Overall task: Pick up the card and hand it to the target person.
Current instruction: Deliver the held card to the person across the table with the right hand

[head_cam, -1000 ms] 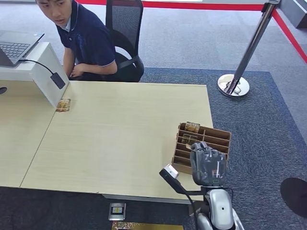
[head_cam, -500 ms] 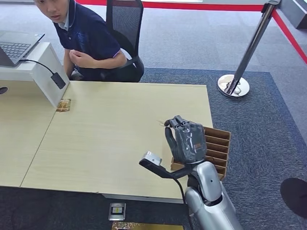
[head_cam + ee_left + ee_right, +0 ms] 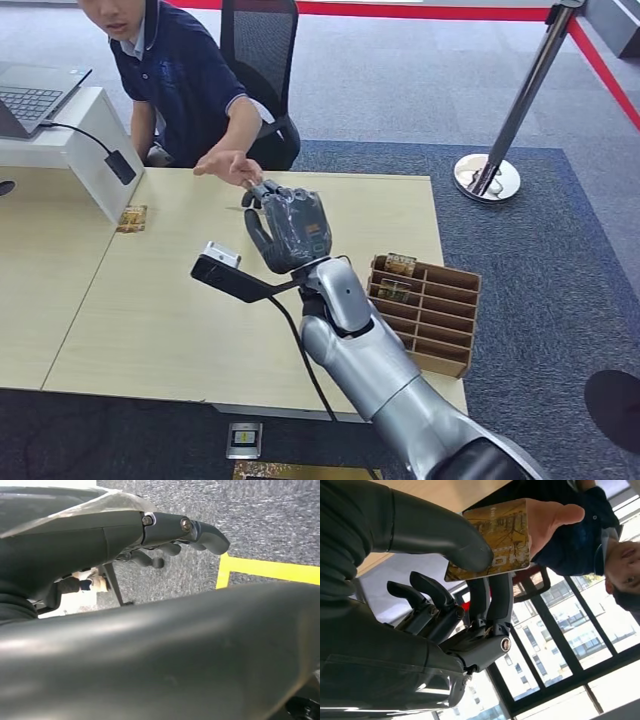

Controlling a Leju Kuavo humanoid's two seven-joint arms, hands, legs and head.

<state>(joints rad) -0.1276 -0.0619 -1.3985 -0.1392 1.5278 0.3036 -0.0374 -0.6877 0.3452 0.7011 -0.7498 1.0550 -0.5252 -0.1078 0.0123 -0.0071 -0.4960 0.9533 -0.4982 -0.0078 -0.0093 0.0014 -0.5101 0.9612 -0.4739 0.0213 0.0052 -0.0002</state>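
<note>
**Right hand offering the card across the desk**

Right hand (image 3: pixel 287 228) is what I am stretching out over the desk (image 3: pixel 189 300), and it is pinching the card (image 3: pixel 495 540) between the thick thumb and the darker fingers (image 3: pixel 497 597) beneath it. My hold is sitting on one end of the card, and the far end is standing free toward the person's hand (image 3: pixel 226 165). Seen from the wrist, that free end is lying just against the open palm (image 3: pixel 546 522), though I cannot tell whether it is actually touching.

I am judging the card to be light, thin, stiff and glossy, so it could be slipping if the pinch loosens early. A taker would do best gripping the free end, well away from my thumb.

My left hand (image 3: pixel 188 530) is hanging down by the floor; whether it is open or closed I cannot tell.

Beside my arm, the brown slotted card holder (image 3: pixel 441 310) is keeping more cards. Farther off, another card (image 3: pixel 132 219) is lying by the white stand (image 3: pixel 83 140) carrying the laptop (image 3: pixel 30 95).
</note>
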